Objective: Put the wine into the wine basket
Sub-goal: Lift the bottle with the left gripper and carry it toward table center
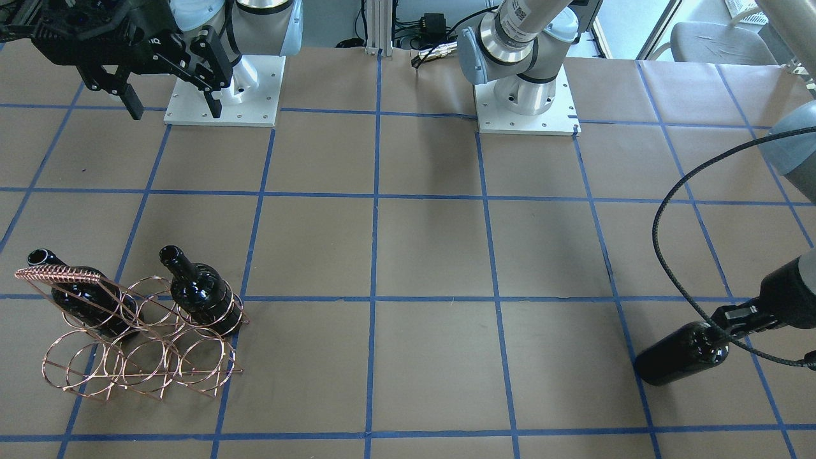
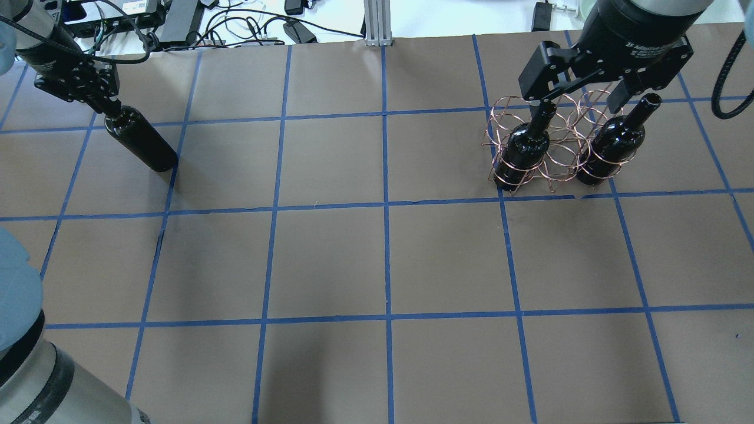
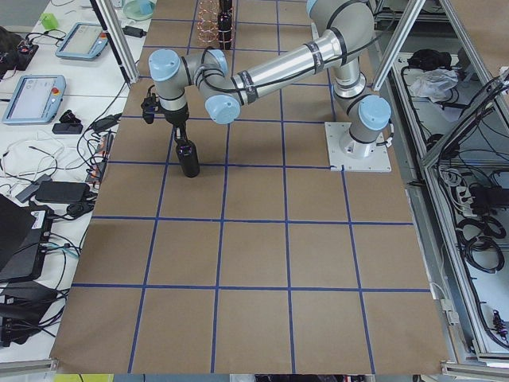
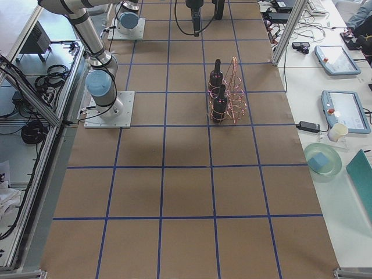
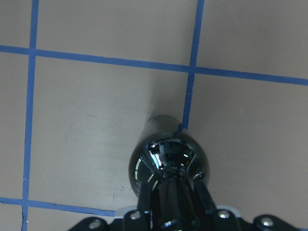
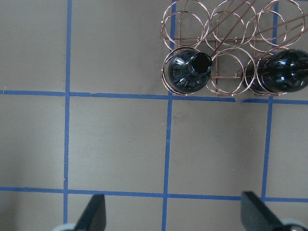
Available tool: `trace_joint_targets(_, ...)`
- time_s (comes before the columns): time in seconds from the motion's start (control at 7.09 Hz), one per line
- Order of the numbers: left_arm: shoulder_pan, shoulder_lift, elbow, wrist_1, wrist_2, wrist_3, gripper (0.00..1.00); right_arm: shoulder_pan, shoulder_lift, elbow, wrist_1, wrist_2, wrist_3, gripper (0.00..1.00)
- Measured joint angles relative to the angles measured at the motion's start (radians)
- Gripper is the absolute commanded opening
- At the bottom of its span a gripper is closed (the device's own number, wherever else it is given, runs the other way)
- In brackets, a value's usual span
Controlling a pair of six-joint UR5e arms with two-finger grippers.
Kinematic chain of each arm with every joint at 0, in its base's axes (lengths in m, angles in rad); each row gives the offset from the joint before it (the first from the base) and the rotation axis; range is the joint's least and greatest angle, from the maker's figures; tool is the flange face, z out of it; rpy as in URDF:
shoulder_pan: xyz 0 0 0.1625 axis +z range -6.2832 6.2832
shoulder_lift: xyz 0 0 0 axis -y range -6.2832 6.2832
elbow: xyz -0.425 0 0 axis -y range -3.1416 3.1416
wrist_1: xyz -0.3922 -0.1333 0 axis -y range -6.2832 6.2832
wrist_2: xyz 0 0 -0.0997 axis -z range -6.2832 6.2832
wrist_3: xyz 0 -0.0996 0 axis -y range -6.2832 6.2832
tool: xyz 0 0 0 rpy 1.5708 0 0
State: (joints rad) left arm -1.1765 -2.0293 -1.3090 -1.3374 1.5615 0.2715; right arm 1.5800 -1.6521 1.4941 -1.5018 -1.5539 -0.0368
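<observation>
Three black bottles are counted. A first bottle (image 2: 528, 147) and a second bottle (image 2: 612, 141) are seated in the near row of the basket (image 1: 60, 275), at 2 o'clock on the surface (image 2: 383, 259) in the overhead view. The middle ring between them is free.

The third bottle (image 2: 141, 144) is found well apart, at 10 o'clock. It is upright and gripped by the left pincer (image 2: 111, 111), whose fingers (image 5: 204, 202) are closed on the neck. Its base is touching the surface.

The right pincer (image 2: 574, 105) is spread wide and empty above the basket.

Such glass is judged heavy, stiff, slick and breakable. The neck is the only part narrow enough to be grasped, so a firm hold is called for, with the bottle carried upright and lowered gently. The wire basket is judged light and easily pushed.
</observation>
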Motion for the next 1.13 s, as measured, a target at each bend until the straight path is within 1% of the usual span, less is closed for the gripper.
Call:
trace_joint_targets(0.14, 0.0, 0.001, -0.001, -0.002, 0.001, 0.0, 0.0, 0.0, 0.0, 0.0, 0.0, 0.0, 0.0, 1.0)
trace_joint_targets(0.42, -0.001, 0.007, -0.001, -0.003, 0.001, 0.0, 0.0, 0.0, 0.0, 0.0, 0.0, 0.0, 0.0, 1.0)
trace_joint_targets(0.71, -0.017, 0.033, -0.001, -0.006, 0.0, -0.012, 0.0, 0.0, 0.0, 0.0, 0.0, 0.0, 0.0, 1.0)
trace_joint_targets(0.85, -0.045, 0.051, -0.001, -0.007, 0.0, -0.042, 0.0, 0.0, 0.0, 0.0, 0.0, 0.0, 0.0, 1.0)
trace_joint_targets(1.13, -0.17, 0.097, -0.018, -0.016, 0.011, -0.177, 0.0, 0.0, 0.0, 0.0, 0.0, 0.0, 0.0, 1.0)
